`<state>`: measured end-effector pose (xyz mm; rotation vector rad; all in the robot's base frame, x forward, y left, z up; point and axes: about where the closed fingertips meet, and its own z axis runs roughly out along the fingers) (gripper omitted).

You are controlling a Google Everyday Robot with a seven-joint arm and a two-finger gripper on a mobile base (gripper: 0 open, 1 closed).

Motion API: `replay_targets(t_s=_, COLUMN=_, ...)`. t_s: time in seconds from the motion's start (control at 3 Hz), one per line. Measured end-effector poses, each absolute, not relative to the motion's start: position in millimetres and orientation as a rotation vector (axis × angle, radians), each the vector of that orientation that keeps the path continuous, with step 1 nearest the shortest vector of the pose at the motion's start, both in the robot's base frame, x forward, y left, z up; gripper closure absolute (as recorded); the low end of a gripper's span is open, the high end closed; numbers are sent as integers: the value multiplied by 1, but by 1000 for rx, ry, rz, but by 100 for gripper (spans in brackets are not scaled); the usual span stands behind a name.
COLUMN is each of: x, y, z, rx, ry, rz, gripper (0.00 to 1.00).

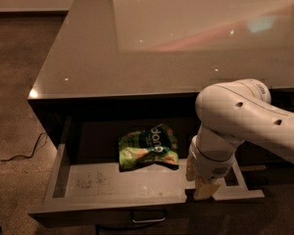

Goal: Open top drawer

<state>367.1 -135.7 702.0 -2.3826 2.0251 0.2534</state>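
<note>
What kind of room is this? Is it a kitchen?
Probably a kitchen or office snack area: a long glossy countertop, the top drawer pulled open with a green chip bag inside, and a speckled floor. The robot's gripper hangs at the drawer's front edge.

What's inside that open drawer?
In the top drawer, a crumpled green snack bag lies on the pale floor, toward the back. The robot's arm and gripper, at the drawer's front edge, cover that corner, so anything there is hidden.
</note>
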Motion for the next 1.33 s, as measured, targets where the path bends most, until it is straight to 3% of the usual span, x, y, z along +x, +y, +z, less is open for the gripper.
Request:
replay_targets(t_s=0.67, x=378, y=-133, z=696, rx=-2365, ry=2000, rz=247, gripper=99)
replay_targets(t_s=1.33, x=395, y=-122, z=684, rx=-2369, ry=1960, rz=251, gripper=100)
